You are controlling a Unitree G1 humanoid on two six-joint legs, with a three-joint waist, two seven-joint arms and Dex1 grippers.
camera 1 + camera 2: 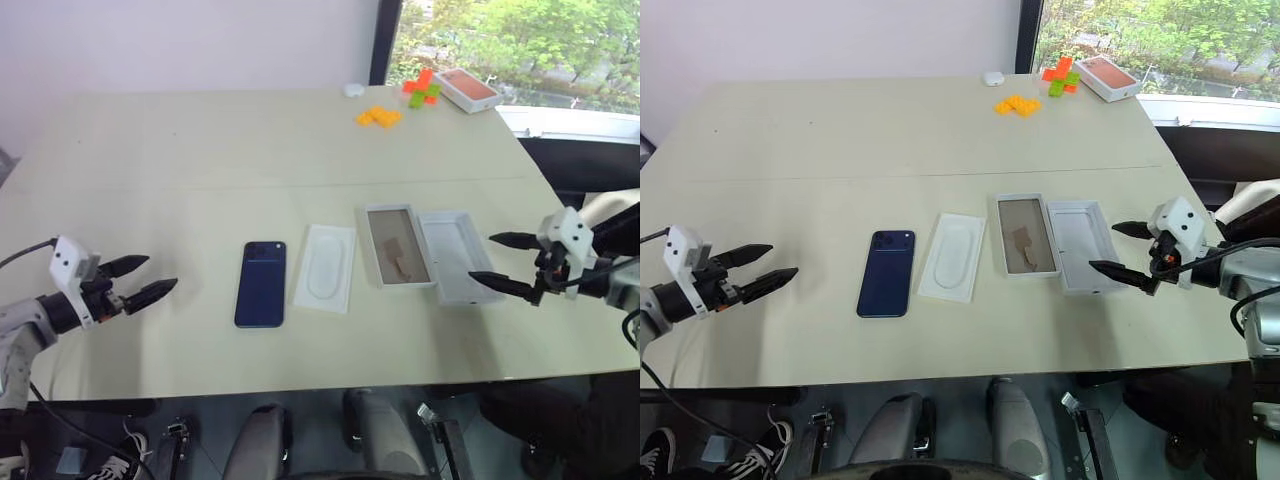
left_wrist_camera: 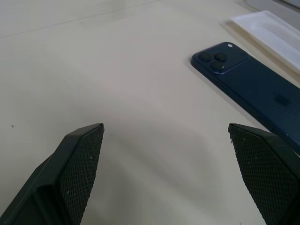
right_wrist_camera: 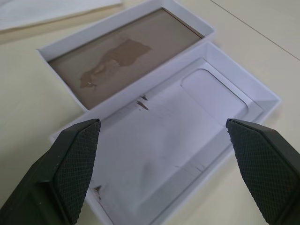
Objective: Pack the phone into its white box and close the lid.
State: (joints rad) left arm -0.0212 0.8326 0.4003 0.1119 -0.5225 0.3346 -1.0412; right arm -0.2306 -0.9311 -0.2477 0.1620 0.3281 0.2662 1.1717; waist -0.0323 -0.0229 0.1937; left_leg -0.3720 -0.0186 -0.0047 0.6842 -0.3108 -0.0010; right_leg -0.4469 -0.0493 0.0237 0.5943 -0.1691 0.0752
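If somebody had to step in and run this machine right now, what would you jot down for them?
Left gripper: jaws open, holding nothing, hovering over the table to the left of the phone.
Right gripper: jaws open, holding nothing, at the right edge of the lid.
Row on the table, left to right: phone lying back up, flat white insert, white box open with its tan inside showing, then the lid lying inside up against the box.
Done: nothing packed yet.
Left: pick up the phone, lay it in the white box, turn the lid over and fit it on.
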